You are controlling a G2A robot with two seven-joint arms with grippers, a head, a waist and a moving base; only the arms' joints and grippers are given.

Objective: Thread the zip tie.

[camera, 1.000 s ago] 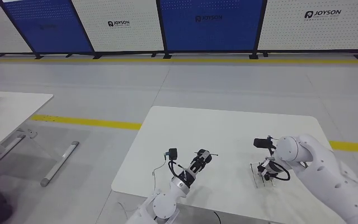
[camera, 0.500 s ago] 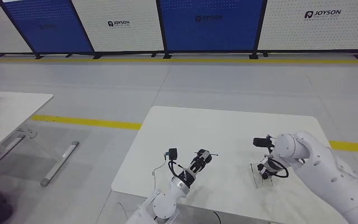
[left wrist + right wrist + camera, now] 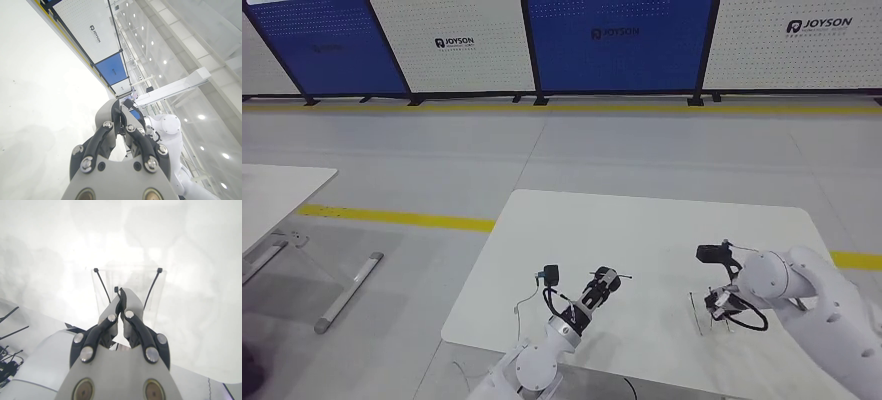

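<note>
My right gripper (image 3: 121,292) is shut on a black zip tie (image 3: 116,289), whose head pokes out just past the fingertips. Right behind it a clear plastic stand (image 3: 162,291) holds two more zip ties: one (image 3: 103,285) leans on one side and the other (image 3: 152,285) on the opposite side. From above, the right gripper (image 3: 718,303) sits beside the stand (image 3: 699,312) near the table's front right. My left gripper (image 3: 604,280) hovers well above the table at the front middle, shut (image 3: 120,111). A thin dark sliver sticks out by its tips; I cannot tell what it is.
The white table (image 3: 642,230) is bare between the two arms and toward its far edge. Thin black strips (image 3: 9,317) lie off to one side in the right wrist view. A second white table (image 3: 272,195) and a metal bar (image 3: 347,292) stand off to the left.
The right gripper has closed on the zip tie and risen a little, still next to the clear stand. The left arm has not moved.
</note>
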